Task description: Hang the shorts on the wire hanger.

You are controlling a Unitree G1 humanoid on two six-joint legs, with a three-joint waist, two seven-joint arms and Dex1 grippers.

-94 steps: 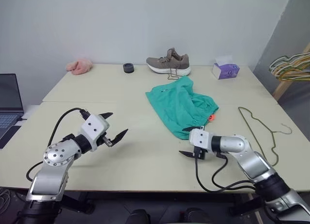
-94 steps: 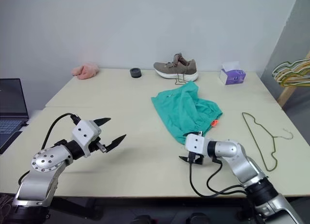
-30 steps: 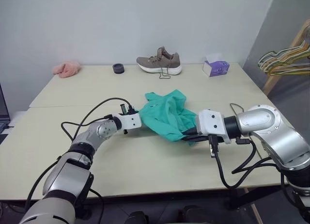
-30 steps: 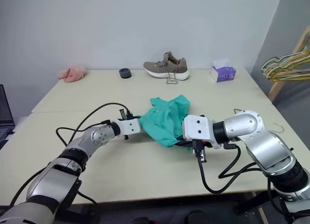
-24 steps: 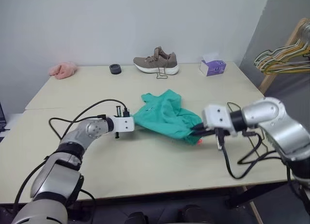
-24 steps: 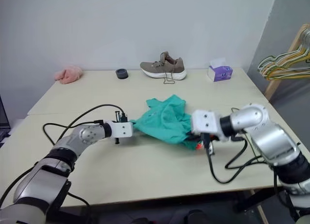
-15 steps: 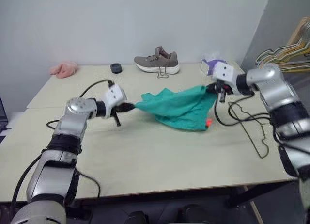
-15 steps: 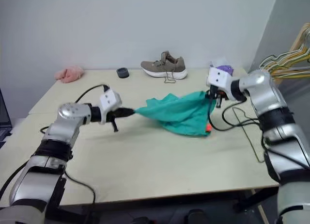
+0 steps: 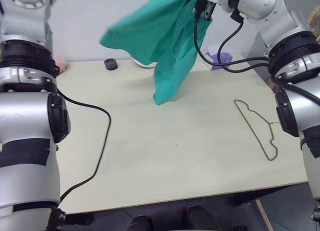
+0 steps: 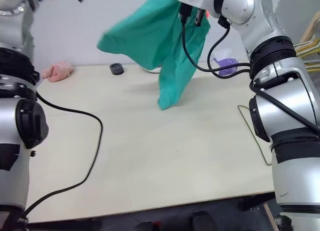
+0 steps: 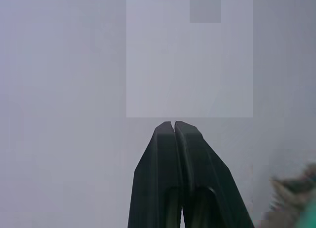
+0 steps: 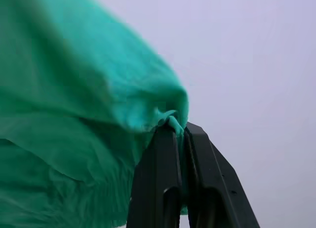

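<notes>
Right gripper first, from its own wrist camera: the two black fingers are pressed together with a fold of the teal-green shorts pinched between the tips, and the cloth billows away from them against the pale wall.

Over to the left wrist camera: the left gripper has its fingers pressed tight together with nothing between them, just blank wall ahead. A sliver of teal and something brownish sit blurred at one corner; what they are I can't tell.

Now the head camera, left eye. Up high, the shorts hang from near the right arm's wrist at the top of the picture, well above the table. They spread out toward the robot's left and trail one long leg down, its lower end close over the tabletop. The wire hanger lies flat on the table's right side, hook toward the right edge, well apart from the shorts. A small dark ring sits at the far edge, a purple tissue box peeks out behind the cloth, and a sliver of a shoe's white sole shows under the fabric.

Right eye view gives the same scene, plus a pink fluffy thing at the far left edge of the table.
</notes>
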